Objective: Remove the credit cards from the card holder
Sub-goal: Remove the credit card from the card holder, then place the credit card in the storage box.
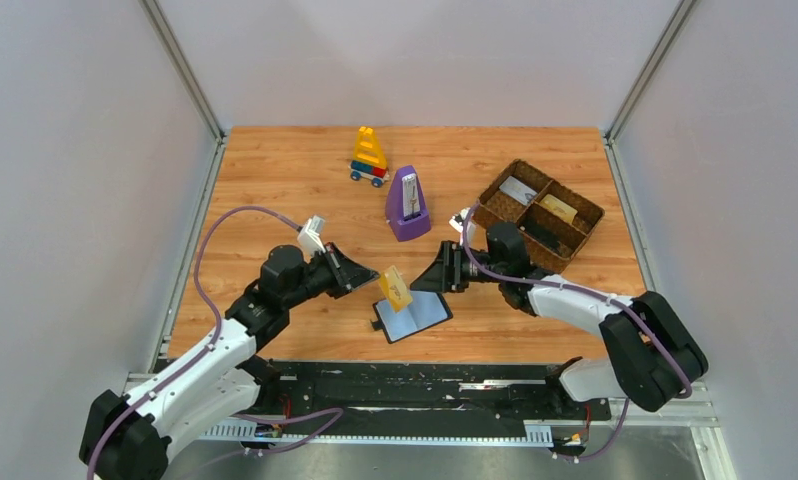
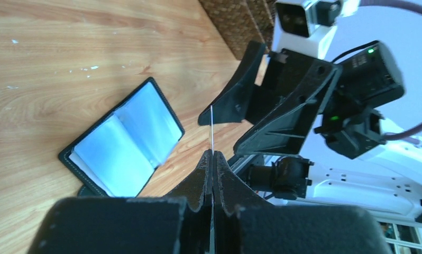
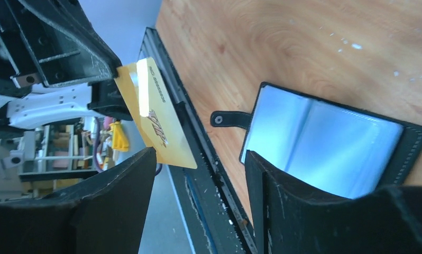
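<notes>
Above the open card holder [image 1: 415, 318] on the table [image 1: 275, 180], the left gripper [image 1: 376, 279] pinches a yellow credit card [image 3: 156, 114]. The card sits edge-on to that wrist camera, its print readable from the right gripper [image 3: 198, 159], whose jaws are parted and empty.

Around the wallet [image 1: 412, 318], the space overhead is crowded. The left gripper [image 1: 373, 276] reaches in from 10 o'clock, pinching a yellow card [image 1: 396, 288] upright, and the right gripper [image 1: 420, 280], jaws apart, faces it from 1 o'clock. The metronome [image 1: 407, 205] blocks 12 o'clock and the basket [image 1: 540, 214] 2 o'clock. Bare table [image 1: 495, 335] flanks the wallet at 3 and 9 o'clock.
</notes>
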Controlling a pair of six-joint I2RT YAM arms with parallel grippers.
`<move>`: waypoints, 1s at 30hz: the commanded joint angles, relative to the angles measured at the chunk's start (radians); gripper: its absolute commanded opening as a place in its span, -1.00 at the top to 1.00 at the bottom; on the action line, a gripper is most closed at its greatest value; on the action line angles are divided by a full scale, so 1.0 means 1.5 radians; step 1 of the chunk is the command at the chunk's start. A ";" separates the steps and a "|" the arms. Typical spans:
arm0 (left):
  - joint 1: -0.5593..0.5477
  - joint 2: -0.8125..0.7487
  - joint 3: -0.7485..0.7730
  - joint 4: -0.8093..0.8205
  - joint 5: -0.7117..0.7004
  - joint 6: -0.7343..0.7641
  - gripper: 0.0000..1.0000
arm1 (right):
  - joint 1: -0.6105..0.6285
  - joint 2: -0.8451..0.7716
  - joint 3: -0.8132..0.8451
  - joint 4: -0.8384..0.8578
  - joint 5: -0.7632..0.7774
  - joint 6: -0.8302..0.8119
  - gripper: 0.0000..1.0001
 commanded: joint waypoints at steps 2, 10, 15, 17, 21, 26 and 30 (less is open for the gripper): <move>0.004 -0.048 -0.027 0.096 -0.006 -0.060 1.00 | 0.005 0.017 -0.040 0.207 -0.079 0.118 -0.26; 0.004 -0.059 -0.050 0.150 -0.006 -0.081 1.00 | 0.031 0.044 -0.030 0.253 -0.076 0.159 -0.08; 0.004 -0.048 -0.051 0.149 0.000 -0.071 1.00 | 0.030 0.035 -0.017 0.233 -0.094 0.138 0.80; 0.004 -0.042 -0.045 0.148 0.017 -0.046 0.96 | 0.024 0.027 -0.006 0.199 -0.111 0.108 0.99; 0.004 -0.022 0.001 0.074 0.070 0.031 0.54 | 0.014 0.007 0.017 0.107 -0.158 0.037 1.00; 0.004 -0.009 0.069 -0.094 0.098 0.138 -0.09 | 0.013 -0.032 0.044 -0.014 -0.207 -0.068 1.00; 0.004 0.002 0.102 -0.138 0.134 0.193 -0.33 | 0.013 -0.047 0.066 -0.077 -0.265 -0.123 1.00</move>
